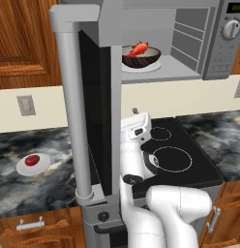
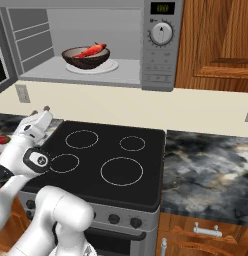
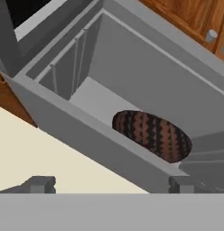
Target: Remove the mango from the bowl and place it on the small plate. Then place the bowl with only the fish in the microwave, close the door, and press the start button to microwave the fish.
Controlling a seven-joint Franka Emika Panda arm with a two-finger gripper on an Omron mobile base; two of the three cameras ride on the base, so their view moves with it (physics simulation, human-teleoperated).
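- the bowl (image 2: 86,58) sits inside the microwave (image 2: 157,77) on its turntable (image 2: 109,67), with the fish (image 2: 91,50) lying in it.
- the door (image 1: 85,111) stands swung open.
- the mango (image 1: 31,160) rests on the plate (image 1: 40,167) on the counter (image 1: 25,189), at 9 o'clock of the stove (image 2: 126,170).
- the gripper (image 2: 39,111) hangs empty with fingers spread wide, below the microwave, apart from the bowl.

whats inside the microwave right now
The bowl with the fish in it, on the white turntable. The bowl's inside beneath the fish is hidden.
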